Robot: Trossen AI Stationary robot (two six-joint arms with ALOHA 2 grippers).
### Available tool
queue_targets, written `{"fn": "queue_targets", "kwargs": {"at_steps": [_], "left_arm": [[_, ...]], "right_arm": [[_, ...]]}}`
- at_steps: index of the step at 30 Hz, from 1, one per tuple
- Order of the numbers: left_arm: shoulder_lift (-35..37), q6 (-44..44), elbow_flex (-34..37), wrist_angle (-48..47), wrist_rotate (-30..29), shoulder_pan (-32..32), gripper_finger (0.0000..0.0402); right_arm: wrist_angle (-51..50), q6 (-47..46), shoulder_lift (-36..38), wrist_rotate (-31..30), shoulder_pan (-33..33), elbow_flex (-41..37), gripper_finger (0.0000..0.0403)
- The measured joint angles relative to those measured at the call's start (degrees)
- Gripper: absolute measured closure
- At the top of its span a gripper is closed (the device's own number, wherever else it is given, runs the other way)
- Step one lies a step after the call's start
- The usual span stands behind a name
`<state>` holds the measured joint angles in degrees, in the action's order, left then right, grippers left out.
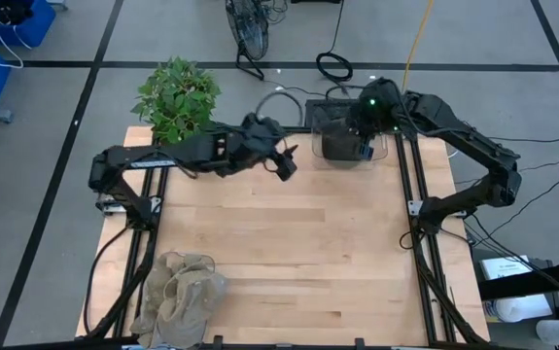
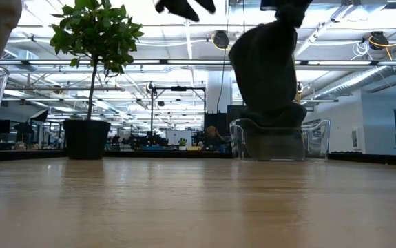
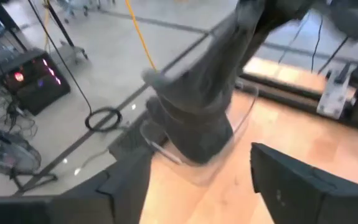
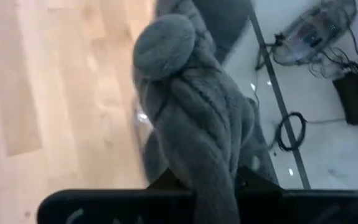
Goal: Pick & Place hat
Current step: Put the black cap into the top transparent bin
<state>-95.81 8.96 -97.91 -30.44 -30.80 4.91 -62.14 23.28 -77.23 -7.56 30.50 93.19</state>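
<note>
A dark grey knit hat (image 2: 266, 69) with a pompom (image 4: 166, 46) hangs from my right gripper (image 1: 359, 126), which is shut on it at the table's far edge. The hat's lower part is inside a clear container (image 1: 388, 146). My left gripper (image 1: 287, 160) stands open just left of the container, above the table, with nothing between its fingers (image 3: 291, 180). In the left wrist view the hat (image 3: 203, 106) is ahead of it, apart from the fingers. My right gripper pinches the hat between its two fingers at the end opposite the pompom (image 4: 211, 174), coming from above and slanting down. The hat hangs below the fingers with the pompom end down. Its lower part (image 2: 273, 131) is inside the clear container.
A potted plant (image 1: 177, 97) stands at the far left corner. A heap of beige cloth (image 1: 182, 292) lies at the near left corner. The wooden tabletop (image 1: 308, 253) between them is bare. Cables and a fan lie on the floor beyond the far edge.
</note>
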Motion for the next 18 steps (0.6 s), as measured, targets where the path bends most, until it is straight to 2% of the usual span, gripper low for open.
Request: {"fn": "queue_targets", "kwargs": {"at_steps": [5, 7, 10, 14, 18], "left_arm": [[4.58, -1.41, -0.02, -2.29, -1.45, 0.02, 0.0101], [6.02, -1.16, -0.02, -4.45, -2.54, 0.07, 0.01], [7.42, 0.1, -0.02, -8.5, -4.37, 0.07, 0.0106], [7.69, 1.82, -0.02, -12.74, -5.3, 0.07, 0.0122], [7.67, 2.79, -0.02, -15.03, -5.28, 0.07, 0.0136]], "right_arm": [[1.56, 2.25, -0.5, 0.69, 4.28, -1.81, 0.0402], [3.57, 2.15, -0.5, 3.53, 6.01, -4.29, 0.0402], [8.0, 1.67, -0.4, 6.33, 8.22, -9.17, 0.0402], [16.2, 3.82, -0.44, 2.69, 9.78, -16.87, 0.0402], [22.43, 3.59, -0.4, 4.24, 10.78, -23.37, 0.0402]]}}
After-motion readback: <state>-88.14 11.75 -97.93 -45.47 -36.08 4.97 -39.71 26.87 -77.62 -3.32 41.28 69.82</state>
